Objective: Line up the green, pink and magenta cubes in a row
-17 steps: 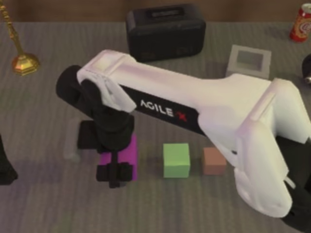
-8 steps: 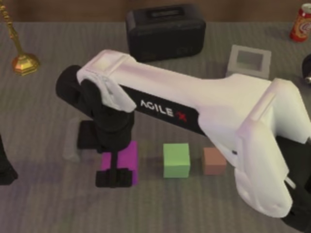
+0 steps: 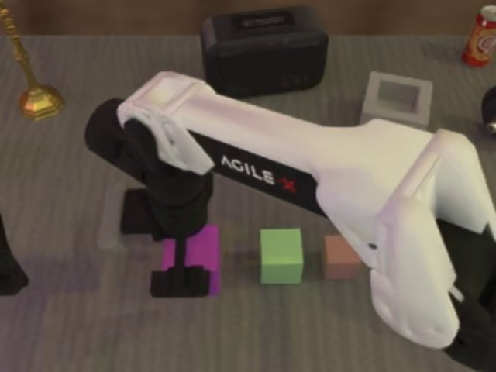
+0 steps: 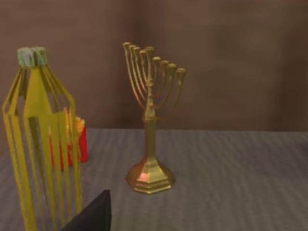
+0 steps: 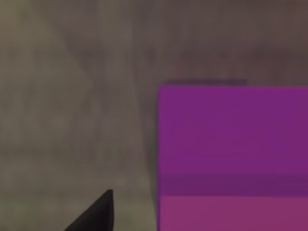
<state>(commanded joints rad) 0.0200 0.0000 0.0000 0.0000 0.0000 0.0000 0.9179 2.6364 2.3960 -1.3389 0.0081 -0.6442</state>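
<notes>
- The right gripper (image 3: pixel 180 280) hangs over the large, solid, bright magenta cube (image 3: pixel 203 249) with its fingers spread and clear of the cube's faces; it grasps nothing.
- The magenta cube sits on the table at the left end of the line. The mid-sized light green cube (image 3: pixel 280 255) is near it on its right, and the small salmon-pink cube (image 3: pixel 342 256) is just beyond that. All three lie roughly level, with gaps between them.
- To my eye the row is made. A straight rise is best, keeping the fingers spread so neither drags the magenta cube askew.
- The left arm stays parked at the table's left edge; I cannot tell its fingers' state.
- The grey ribbed tabletop (image 3: pixel 70 325) also bears a brass candelabrum (image 4: pixel 150 125), a black speaker box (image 3: pixel 265 48), a hollow light grey square block (image 3: pixel 397 97) and a red can (image 3: pixel 480 39), all well apart from the row.
</notes>
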